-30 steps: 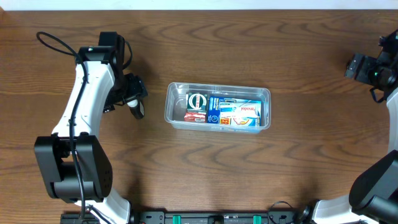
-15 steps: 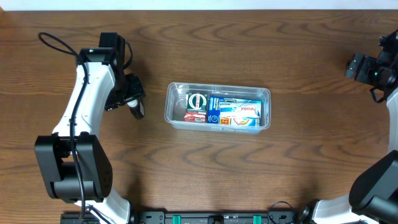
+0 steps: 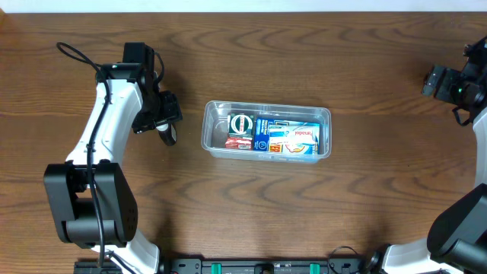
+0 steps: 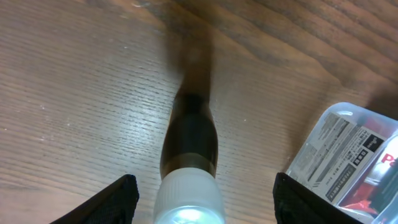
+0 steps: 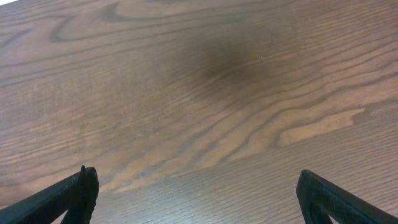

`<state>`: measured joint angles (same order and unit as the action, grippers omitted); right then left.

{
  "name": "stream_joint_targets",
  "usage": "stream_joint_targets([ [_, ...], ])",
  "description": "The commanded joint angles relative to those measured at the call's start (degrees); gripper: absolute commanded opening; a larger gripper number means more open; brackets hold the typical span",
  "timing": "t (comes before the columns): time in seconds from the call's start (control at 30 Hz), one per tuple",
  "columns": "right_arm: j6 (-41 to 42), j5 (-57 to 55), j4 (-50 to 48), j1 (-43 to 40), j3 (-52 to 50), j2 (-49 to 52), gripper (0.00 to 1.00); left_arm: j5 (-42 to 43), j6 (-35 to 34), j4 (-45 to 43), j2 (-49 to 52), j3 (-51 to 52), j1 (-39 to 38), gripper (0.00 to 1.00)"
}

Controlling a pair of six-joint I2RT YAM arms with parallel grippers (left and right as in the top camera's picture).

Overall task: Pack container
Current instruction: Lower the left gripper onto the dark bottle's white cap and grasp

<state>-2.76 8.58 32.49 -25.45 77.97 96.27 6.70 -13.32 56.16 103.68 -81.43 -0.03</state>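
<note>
**Left arm lined up on a bottle beside the near-full container**

The container (image 3: 207, 129) sat at the middle of the desk (image 3: 266, 205), its long side running left to right. Packets (image 3: 293, 137) covered most of its floor, leaving only a narrow strip along the far wall and a little room at the left end.

The left gripper (image 4: 205, 183) hung just left of the container with its jaws spread wide. A small bottle (image 4: 189, 140), dark-bodied with a white cap, stood in the gap between them, and neither finger touched it. The bottle was standing on the desk. The container's near corner showed at the right edge of the left wrist view, close by but apart from the bottle.

The right gripper (image 5: 196, 180) was well away at the far right of the desk. Its jaws were parted, with nothing between them and only bare wood beneath.

The step in hand looked like picking up the last loose item. The next move would call for closing evenly on the bottle's cap. The arm would then lift it, carry it right over the rim, and drop it into what space remained, probably at the left end.
</note>
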Motion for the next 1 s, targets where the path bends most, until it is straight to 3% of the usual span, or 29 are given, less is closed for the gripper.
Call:
stream_joint_targets([
  [0.0,-0.74,0.46,0.09,0.13,0.28,0.33,0.99,0.55,1.07,0.52,0.07,0.37,0.07,0.68],
  [0.43,-0.74,0.46,0.09,0.13,0.28,0.33,0.99,-0.28,1.05,1.79,0.07,0.37,0.07,0.58],
  [0.67,-0.74,0.46,0.09,0.13,0.28,0.33,0.99,-2.05,1.05,1.6,0.07,0.37,0.07,0.33],
  [0.97,-0.74,0.46,0.09,0.13,0.28,0.33,0.99,-2.23,1.05,1.16,0.04,0.35,0.07,0.29],
])
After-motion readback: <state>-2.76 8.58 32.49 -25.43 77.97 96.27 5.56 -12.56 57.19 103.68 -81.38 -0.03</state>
